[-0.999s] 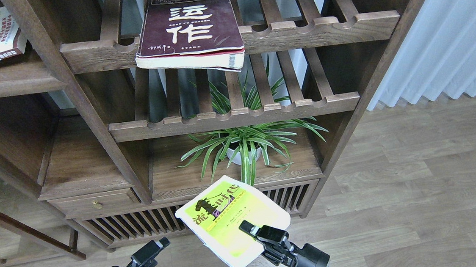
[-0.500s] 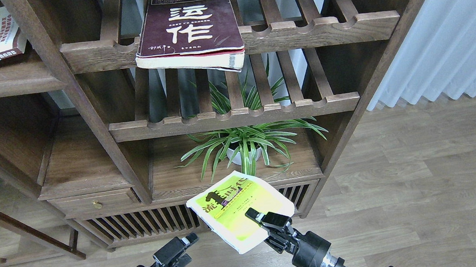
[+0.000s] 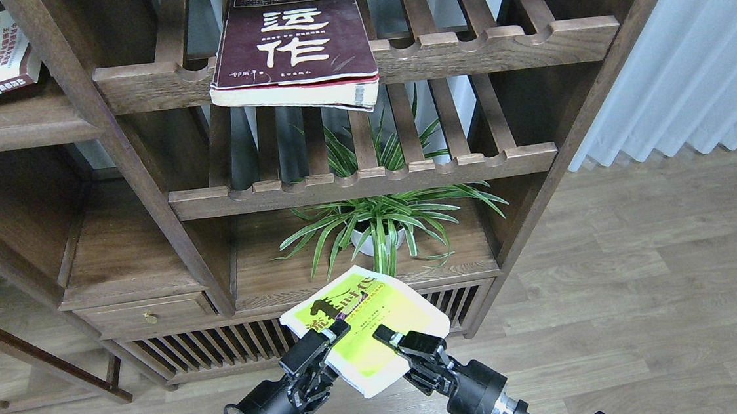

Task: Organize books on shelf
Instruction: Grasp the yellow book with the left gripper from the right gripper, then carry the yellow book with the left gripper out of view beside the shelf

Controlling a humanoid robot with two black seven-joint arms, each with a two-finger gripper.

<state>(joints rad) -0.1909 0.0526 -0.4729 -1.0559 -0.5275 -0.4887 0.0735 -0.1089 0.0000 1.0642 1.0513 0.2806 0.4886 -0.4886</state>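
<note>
Lime-yellow book (image 3: 368,322), long axis slanting up-left, gripped by right gripper (image 3: 389,338); left gripper (image 3: 329,335) touches its left edge, jaw state unclear.

Maroon book (image 3: 293,42) on slatted rack (image 3: 357,63), above plant (image 3: 379,222).

Lime-yellow book (image 3: 366,329): flat, cover up, clamped at its near right edge by the right gripper (image 3: 397,343). Left gripper (image 3: 326,343): at the book's near left edge, grip unclear. Maroon book (image 3: 295,45): well above both grippers, overhanging a slatted rack (image 3: 494,49). Potted plant (image 3: 379,222): just beyond the held book.
</note>
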